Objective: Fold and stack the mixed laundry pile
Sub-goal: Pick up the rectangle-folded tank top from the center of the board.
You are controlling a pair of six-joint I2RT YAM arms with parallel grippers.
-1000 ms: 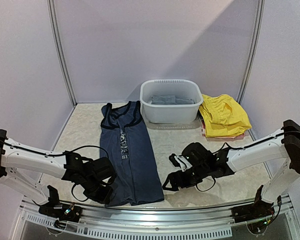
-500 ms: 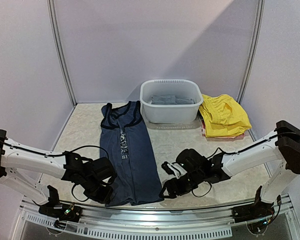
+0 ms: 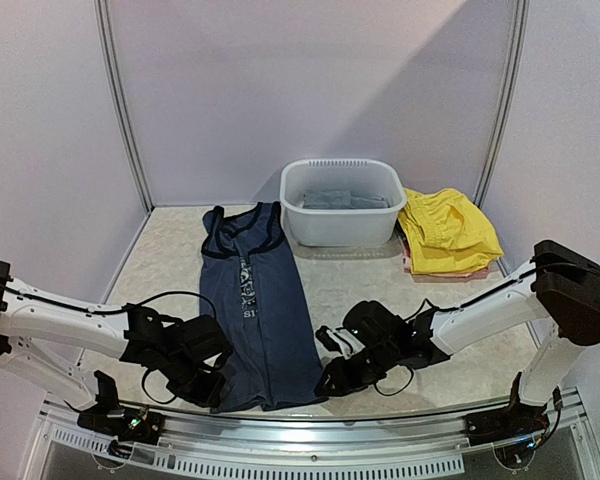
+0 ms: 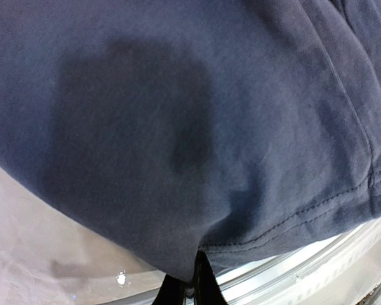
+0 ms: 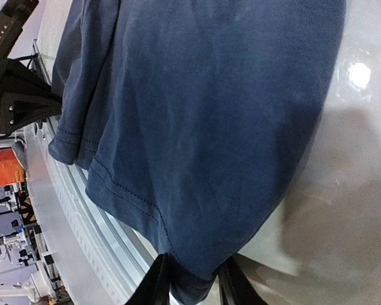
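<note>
The navy tank top [image 3: 255,310] lies spread lengthwise on the table, white print at mid-chest. My left gripper [image 3: 215,385] is shut on its near left hem corner; in the left wrist view the fabric [image 4: 178,127] bunches into the closed gripper [image 4: 190,289]. My right gripper [image 3: 330,380] is at the near right hem corner. There its fingers [image 5: 159,279] still stand a little apart, astride the stitched hem of the tank top [image 5: 203,127]. Yellow clothes [image 3: 448,230] lie folded at the back right over a reddish piece [image 3: 430,270]. Grey clothes [image 3: 345,199] lie in the basin.
A white plastic basin [image 3: 342,228] stands at the back centre, between the tank top's straps and the yellow stack. The table's metal front rail [image 3: 310,440] runs just in front of both grippers. Booth walls close in the left, back and right sides.
My right gripper has slid left along the table to the tank top's right hem corner and its jaws have narrowed around the hem. The left arm has not moved.
</note>
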